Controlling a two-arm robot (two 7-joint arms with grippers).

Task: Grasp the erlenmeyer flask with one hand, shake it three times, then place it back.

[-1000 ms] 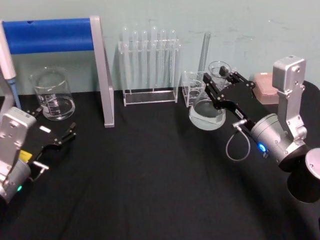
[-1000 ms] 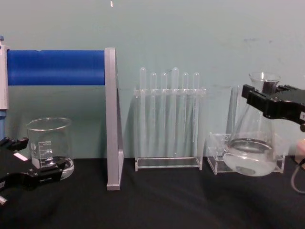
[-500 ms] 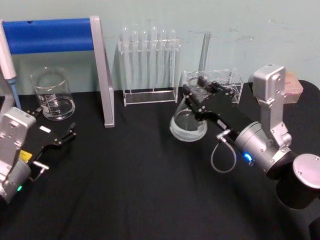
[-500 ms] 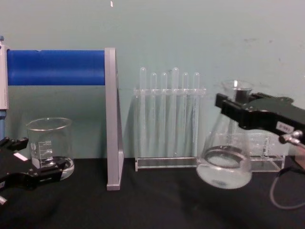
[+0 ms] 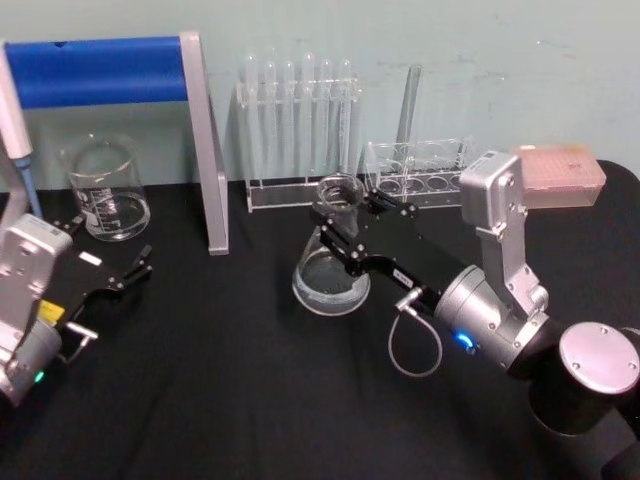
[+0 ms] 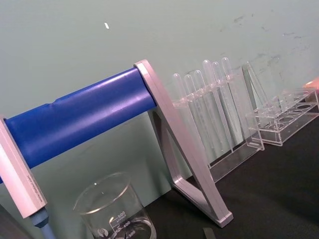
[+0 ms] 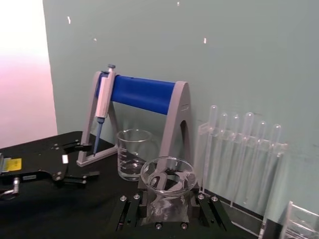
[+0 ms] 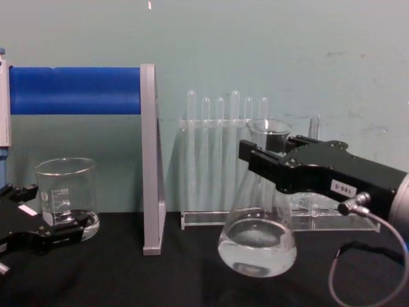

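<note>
1. The right gripper (image 5: 338, 222) is closed on the flask (image 5: 332, 272) at the neck, one finger on each side of the glass. The right wrist view shows the rim sitting just above the two fingers.
2. The key relation is that the flask's long axis runs roughly upright and crosses the fingers at a right angle. The wide base hangs below the grip and the flared rim stands just above it. In the chest view the axis leans slightly, with the base swung a little away from the wrist side.
3. Nearly all the weight, the liquid included, sits below the hold. I judge that any shake will swing the base like a pendulum, so the grip on the narrow neck has to be firm.
4. The flask's base hangs clear of the table (image 5: 250, 400).
5. Beyond the fingertips stands the tube rack (image 5: 300, 120). To the gripper's right and behind it is a low rack (image 5: 420, 165), near but not touching. A sideways shake has more room towards the gripper's left.
6. The left gripper (image 5: 112, 245) rests well off to the left near the beaker (image 5: 105, 190), with its fingers spread and nothing between them. The right arm is the one placed to do the shaking and the setting down.
</note>
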